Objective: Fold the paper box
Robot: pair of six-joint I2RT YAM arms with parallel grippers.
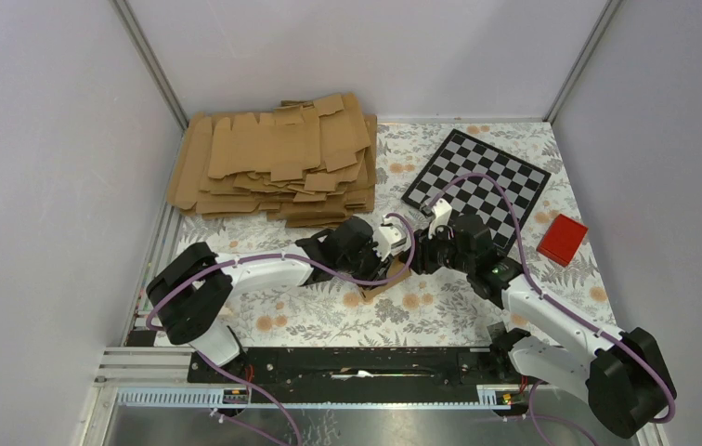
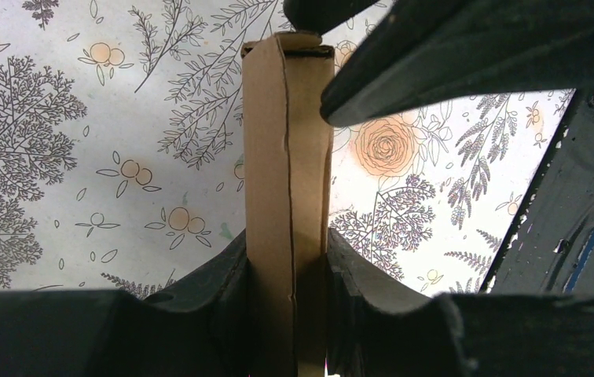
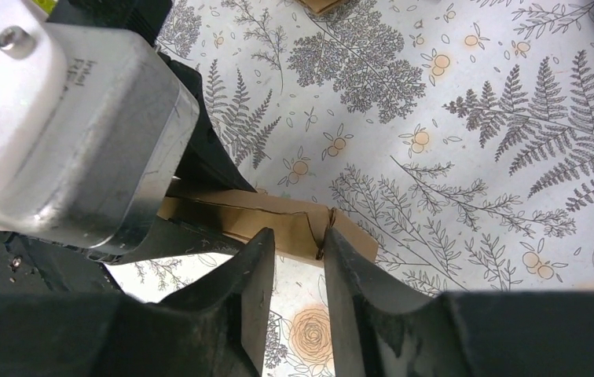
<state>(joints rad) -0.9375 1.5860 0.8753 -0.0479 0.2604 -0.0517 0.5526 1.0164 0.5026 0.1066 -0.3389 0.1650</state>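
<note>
The box (image 2: 287, 196) is a slim, hollow shell of matte brown kraft card, with a ragged seam running down its face. In the overhead view it sits at the centre of the frame, low over the floral cloth (image 3: 474, 118), where the two arms meet. The left gripper (image 2: 286, 263) is clenched on it, a finger pressed against each side. The right gripper (image 3: 300, 239) straddles the box's edge with a gap between its fingers; whether it pinches the card I cannot tell. The card looks light, thin and easily crushed, stiff only across its panels. It is probably best held gently on flat panels beside a crease, not by loose flaps.
</note>
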